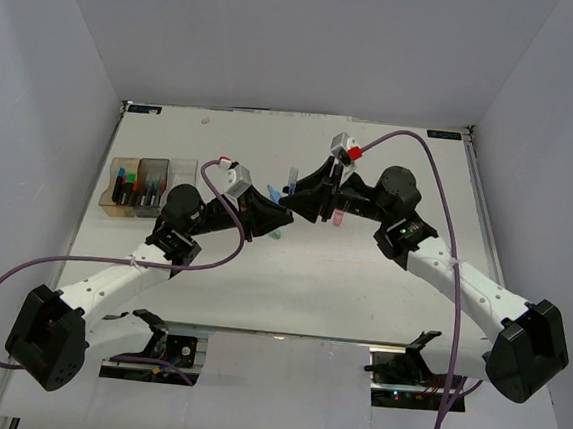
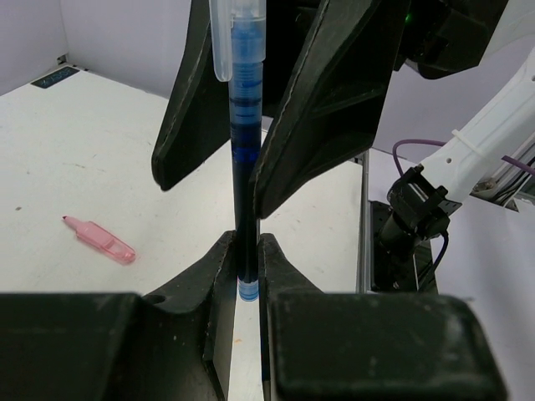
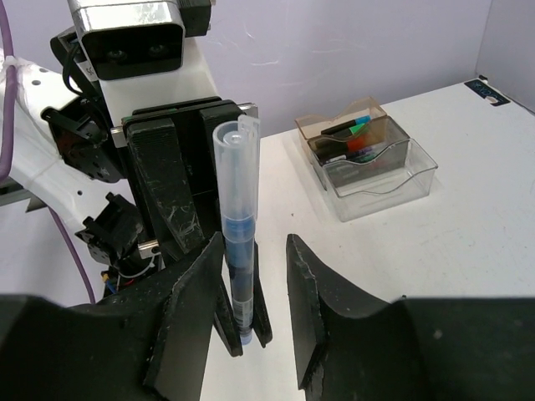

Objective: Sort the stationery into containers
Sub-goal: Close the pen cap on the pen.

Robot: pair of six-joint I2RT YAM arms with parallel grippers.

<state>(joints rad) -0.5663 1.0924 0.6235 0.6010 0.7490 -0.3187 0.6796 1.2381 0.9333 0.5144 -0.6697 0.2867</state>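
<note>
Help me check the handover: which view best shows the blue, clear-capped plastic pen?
Right wrist: the pen shows whole, cap to tip, right gripper open. Left wrist crops the cap but shows the left gripper pinching it; top view, a sliver.

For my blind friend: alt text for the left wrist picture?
A blue pen stands upright, pinched at its base by the left jaws; the right jaws, open, flank it above. A pink piece lies on the table.

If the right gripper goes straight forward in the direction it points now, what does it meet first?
Probably the blue pen, upright between the open jaws of the right gripper; directly behind is the left gripper, shut on the pen's lower end.
</note>
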